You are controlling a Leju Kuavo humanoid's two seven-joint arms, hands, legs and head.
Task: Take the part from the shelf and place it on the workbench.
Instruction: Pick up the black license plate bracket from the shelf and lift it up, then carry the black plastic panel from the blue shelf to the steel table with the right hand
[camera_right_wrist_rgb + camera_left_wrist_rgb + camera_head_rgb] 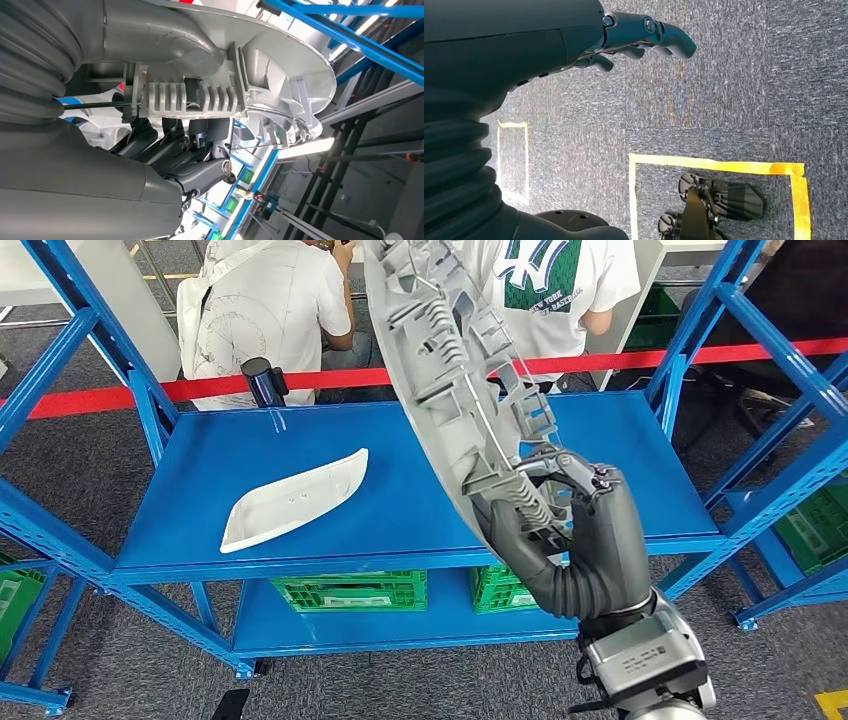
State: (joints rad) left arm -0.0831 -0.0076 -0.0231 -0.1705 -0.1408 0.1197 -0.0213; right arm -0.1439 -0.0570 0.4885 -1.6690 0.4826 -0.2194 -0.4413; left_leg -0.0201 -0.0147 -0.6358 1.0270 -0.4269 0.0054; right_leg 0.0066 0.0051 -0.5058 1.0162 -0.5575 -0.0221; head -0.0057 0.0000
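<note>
In the head view the right hand sat at lower centre-right of the frame, its dark fingers wrapped round the lower end of a long grey ribbed part. The part stood steeply tilted, running from the hand up to the top centre of the frame, clear of the blue shelf behind it. The right wrist view showed the same grasp from close in: the thumb and fingers of the right hand closed on the ribbed edge of the part.

A white curved part lay flat on the shelf's top board at centre-left of the frame, well apart from the hand. Green crates stood on the lower board. A red barrier tape crossed behind the shelf, and two people in white shirts stood beyond it at the top of the frame.

In the left wrist view the left hand hung over grey carpet marked with yellow tape, its fingers loosely bent and apart, holding nothing
</note>
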